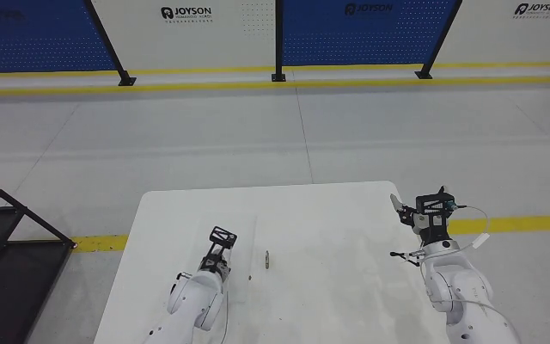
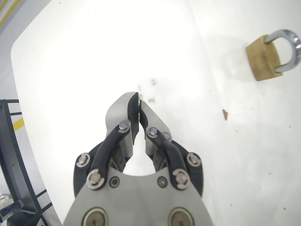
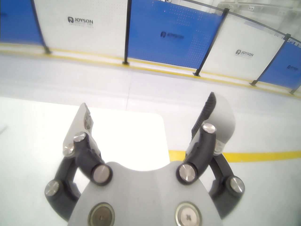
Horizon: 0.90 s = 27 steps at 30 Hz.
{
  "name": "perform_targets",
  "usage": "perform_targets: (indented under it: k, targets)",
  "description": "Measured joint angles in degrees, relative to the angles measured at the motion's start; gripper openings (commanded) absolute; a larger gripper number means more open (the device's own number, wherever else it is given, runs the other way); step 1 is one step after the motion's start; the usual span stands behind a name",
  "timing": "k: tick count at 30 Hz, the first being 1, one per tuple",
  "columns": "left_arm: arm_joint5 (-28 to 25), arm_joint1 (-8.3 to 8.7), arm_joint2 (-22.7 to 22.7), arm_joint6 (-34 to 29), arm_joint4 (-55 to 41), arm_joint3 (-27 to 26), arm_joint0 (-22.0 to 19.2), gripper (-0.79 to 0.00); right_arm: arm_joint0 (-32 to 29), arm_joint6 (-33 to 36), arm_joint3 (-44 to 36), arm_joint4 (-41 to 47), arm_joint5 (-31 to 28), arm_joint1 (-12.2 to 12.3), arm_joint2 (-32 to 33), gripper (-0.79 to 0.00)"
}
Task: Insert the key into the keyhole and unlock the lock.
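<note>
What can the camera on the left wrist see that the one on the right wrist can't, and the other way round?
Left wrist view: the shut left gripper, a brass padlock standing upright, a small brown chip, and a dark metal rack beside the white table. Right wrist view: the open right gripper and blue and white fence panels across the floor. Both: that table and yellow floor lines.

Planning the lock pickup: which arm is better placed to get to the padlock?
Left. The left hand, shut, hovers over the table close beside the padlock. The right hand, open, sits at the table's right edge, far from it and pointing out toward the floor.
</note>
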Motion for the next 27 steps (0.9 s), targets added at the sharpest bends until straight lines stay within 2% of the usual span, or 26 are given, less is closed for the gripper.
perform_targets:
  k: [3,6,9,12,15,19,23,27]
  targets:
    - [-0.91,0.33,-1.36,5.44,-0.44,-3.51,2.94,-0.785,0.00,0.00,0.00,0.00,0.00,0.00,0.00,0.000]
    - [-3.03,0.67,-3.24,14.55,-3.89,-6.96,6.81,-0.785,0.00,0.00,0.00,0.00,0.00,0.00,0.00,0.000]
    - [-7.70,1.08,-6.63,25.98,-11.12,-8.79,10.61,-0.785,0.00,0.00,0.00,0.00,0.00,0.00,0.00,0.000]
    - [-14.23,1.59,-10.74,39.06,-17.10,-8.19,13.98,-0.785,0.00,0.00,0.00,0.00,0.00,0.00,0.00,0.000]
    - [-23.05,2.08,-14.35,52.76,-22.52,-5.23,16.13,-0.785,0.00,0.00,0.00,0.00,0.00,0.00,0.00,0.000]
    - [-37.86,2.77,-17.97,70.62,-25.08,1.50,15.67,-0.785,0.00,0.00,0.00,0.00,0.00,0.00,0.00,0.000]
    - [-44.63,2.81,-17.59,82.78,-24.65,8.04,13.29,-0.785,0.00,0.00,0.00,0.00,0.00,0.00,0.00,0.000]
    - [-49.98,2.86,-16.77,88.96,-24.60,13.50,10.55,-0.785,-0.56,0.59,-0.31,-2.02,1.01,-0.07,-0.72,0.000]
